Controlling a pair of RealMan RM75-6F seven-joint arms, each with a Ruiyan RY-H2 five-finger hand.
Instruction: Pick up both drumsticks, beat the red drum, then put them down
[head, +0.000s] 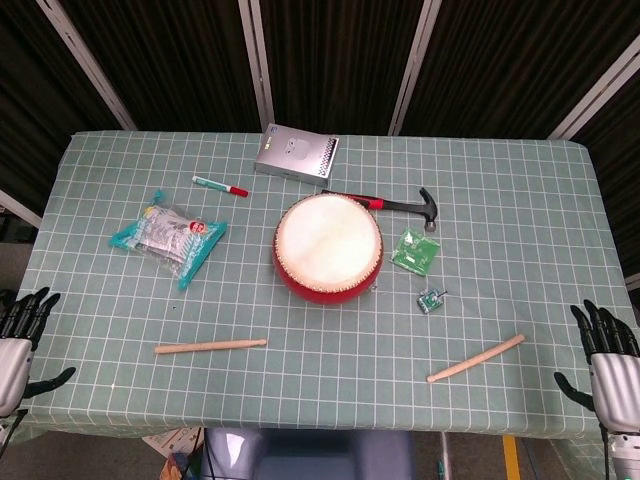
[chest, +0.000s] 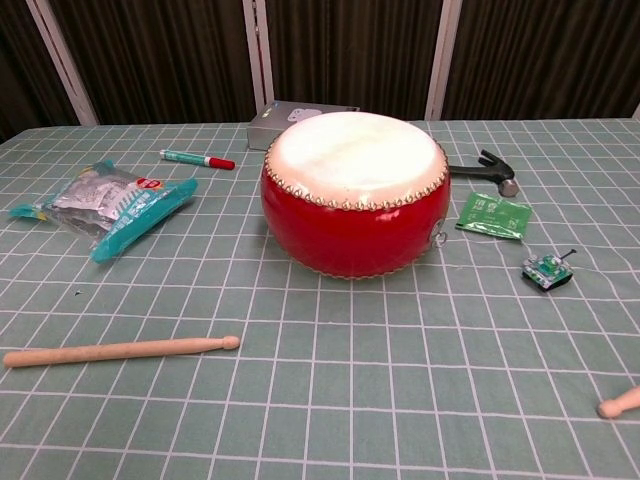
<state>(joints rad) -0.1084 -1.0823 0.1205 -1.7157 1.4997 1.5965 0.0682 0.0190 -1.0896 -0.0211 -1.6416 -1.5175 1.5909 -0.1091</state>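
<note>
Two robot hands hanging off the surface edges, left robot hand (head: 14, 345) and right robot hand (head: 612, 362), fingers spread wide, holding nothing. Lying flat on the green checked cloth surface (head: 520, 220): left pale wooden drumstick (head: 210, 346), right pale wooden drumstick (head: 476, 358), both near the round red drum (head: 328, 246) with its cream skin.

Drum and two sticks on the checked table, hands off at the edges

Red drum (head: 328, 248) sits mid-table; left drumstick (head: 210, 346) and right drumstick (head: 476, 358) lie flat nearer the robot; left hand (head: 14, 347) and right hand (head: 610, 360) hold nothing, fingers spread.
</note>
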